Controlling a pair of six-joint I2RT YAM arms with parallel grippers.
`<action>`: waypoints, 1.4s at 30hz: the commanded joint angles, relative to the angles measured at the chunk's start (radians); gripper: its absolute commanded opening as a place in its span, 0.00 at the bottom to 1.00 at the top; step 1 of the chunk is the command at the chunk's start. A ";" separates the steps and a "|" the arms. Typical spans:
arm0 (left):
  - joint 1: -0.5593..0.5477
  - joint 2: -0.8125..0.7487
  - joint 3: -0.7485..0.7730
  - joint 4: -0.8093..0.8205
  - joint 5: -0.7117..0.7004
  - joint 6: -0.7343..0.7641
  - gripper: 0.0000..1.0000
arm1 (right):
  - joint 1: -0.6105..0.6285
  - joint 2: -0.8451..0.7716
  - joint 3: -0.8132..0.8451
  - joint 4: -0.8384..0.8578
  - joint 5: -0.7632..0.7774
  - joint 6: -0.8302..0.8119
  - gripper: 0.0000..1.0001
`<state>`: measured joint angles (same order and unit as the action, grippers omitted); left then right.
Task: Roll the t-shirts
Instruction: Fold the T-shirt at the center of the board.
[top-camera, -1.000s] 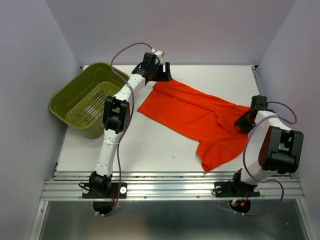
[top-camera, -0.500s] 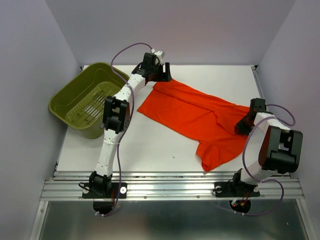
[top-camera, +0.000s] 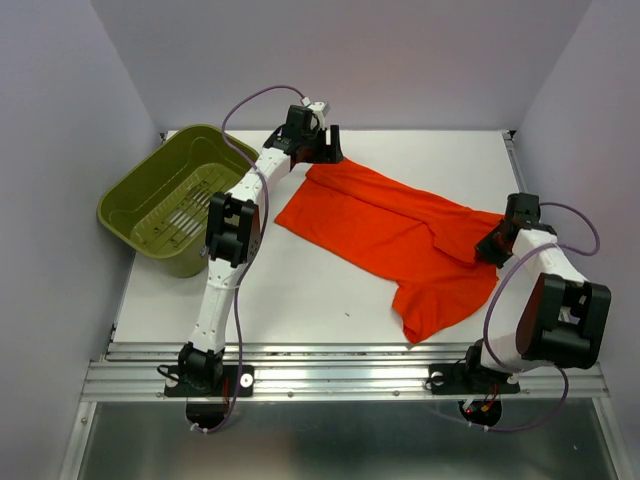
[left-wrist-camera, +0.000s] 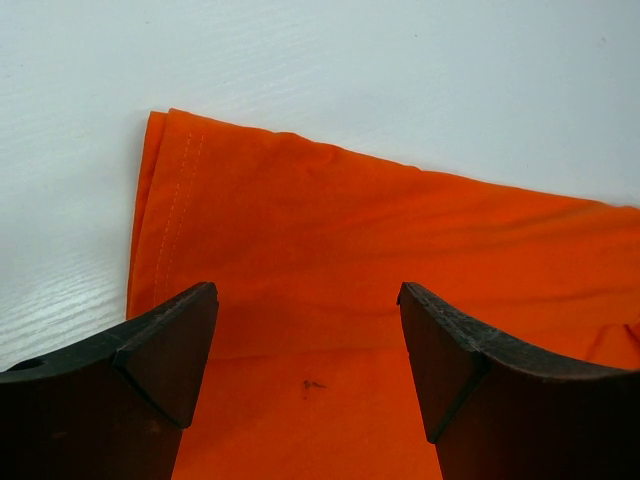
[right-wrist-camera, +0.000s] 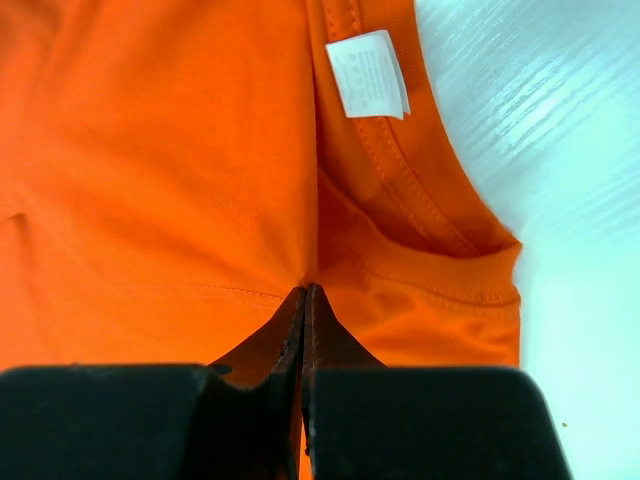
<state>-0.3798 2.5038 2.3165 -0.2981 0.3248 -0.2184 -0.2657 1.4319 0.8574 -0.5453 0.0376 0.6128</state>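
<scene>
Left pincer: your left pincer is released, its two dark fingers standing well apart with orange cloth showing between them.
Under the left pincer: one end of the t-shirt lies flat here. Its stitched hem runs just ahead and to the left of the left finger. Beyond that you see bare white table.
Right pincer: your right pincer is clenched, fingers pressed together. A crease of the orange cloth runs straight into the tips, so it is pinching the t-shirt.
Ahead of the right pincer: the ribbed collar curves just to the right of the tips. A white care label sits farther ahead along the neckline.
T-shirt: it lies spread and wrinkled on the table between your two pincers, hem end at the left one and collar end at the right one. A further flap of it reaches toward the near edge, on the inner side of the right pincer.
Basket: the olive-green basket sits well to the left of your left pincer, apart from the shirt, at the table's left edge.
</scene>
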 joint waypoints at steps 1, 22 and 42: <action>-0.001 -0.059 -0.002 0.008 -0.012 0.022 0.84 | 0.008 -0.068 0.048 -0.068 0.010 -0.034 0.01; 0.001 -0.056 0.003 0.004 -0.010 0.017 0.84 | 0.039 -0.171 -0.024 -0.191 -0.056 -0.042 0.01; -0.077 0.021 0.092 0.016 0.029 -0.018 0.84 | -0.009 0.140 0.287 -0.059 0.142 0.047 0.40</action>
<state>-0.4179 2.5137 2.3405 -0.3084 0.3187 -0.2207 -0.2379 1.4708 1.0321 -0.7231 0.1295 0.6228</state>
